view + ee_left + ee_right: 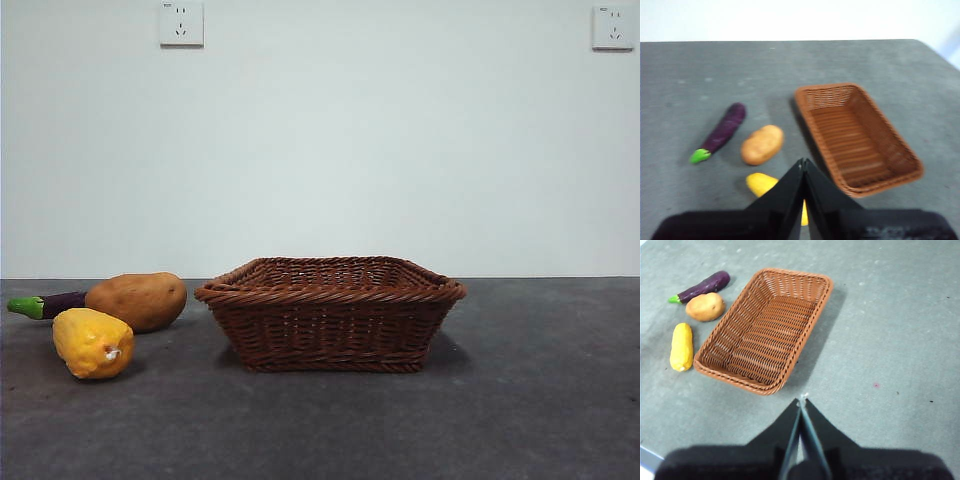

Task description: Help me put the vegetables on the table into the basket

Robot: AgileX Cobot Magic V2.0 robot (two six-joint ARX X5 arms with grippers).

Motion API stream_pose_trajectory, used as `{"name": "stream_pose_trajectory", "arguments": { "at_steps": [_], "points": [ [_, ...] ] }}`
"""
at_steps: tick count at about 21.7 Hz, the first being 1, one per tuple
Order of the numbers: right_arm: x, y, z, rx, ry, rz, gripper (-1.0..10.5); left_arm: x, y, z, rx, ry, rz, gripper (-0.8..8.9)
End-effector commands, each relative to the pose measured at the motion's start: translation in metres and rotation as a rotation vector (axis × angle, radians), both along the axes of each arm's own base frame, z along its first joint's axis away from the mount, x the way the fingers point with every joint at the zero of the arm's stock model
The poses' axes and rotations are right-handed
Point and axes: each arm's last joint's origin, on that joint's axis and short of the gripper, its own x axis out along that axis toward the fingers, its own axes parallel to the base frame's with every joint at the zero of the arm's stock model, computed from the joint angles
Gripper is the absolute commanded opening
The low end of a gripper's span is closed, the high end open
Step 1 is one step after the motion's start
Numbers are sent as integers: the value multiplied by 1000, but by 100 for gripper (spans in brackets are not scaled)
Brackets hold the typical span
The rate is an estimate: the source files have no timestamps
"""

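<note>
Your left end effector (803,162) hangs above the dark grey surface (715,75), jaws pressed together, short of the yellow vegetable (760,183), with the potato (762,144) and eggplant (722,131) just beyond. The basket (860,137) sits beside them, seemingly empty, though that view is blurred. Your right end effector (802,401), jaws together too, hovers past the basket's other side. Behind: pale wall (400,150), two sockets (181,23).

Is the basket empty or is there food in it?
Empty. The basket shows only bare wicker inside; the potato, eggplant and yellow vegetable lie beside it.
</note>
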Motion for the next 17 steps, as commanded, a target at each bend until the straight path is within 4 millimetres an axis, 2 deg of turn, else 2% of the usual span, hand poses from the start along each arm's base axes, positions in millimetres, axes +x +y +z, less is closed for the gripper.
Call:
{"name": "stream_pose_trajectory", "arguments": {
  "at_steps": [1, 2, 4, 5, 13, 17],
  "points": [
    [0, 0, 1, -7, -14, 15, 100, 0, -1, 1, -5, -9, -40, 47],
    [0, 0, 1, 0, -15, 23, 223, 1, -1, 1, -7, -7, -44, 185],
    [-1, 1, 2, 17, -13, 39, 501, 1, -1, 1, -17, 0, -46, 586],
    [-1, 1, 2, 21, -12, 35, 565, 2, -1, 1, -17, 3, -47, 650],
    [3, 2, 1, 39, 10, 43, 569, 11, -1, -2, -22, 39, -52, 657],
    [23, 5, -1, 79, 31, 62, 568, 19, -1, -3, -23, 67, -52, 656]
  ]
}}
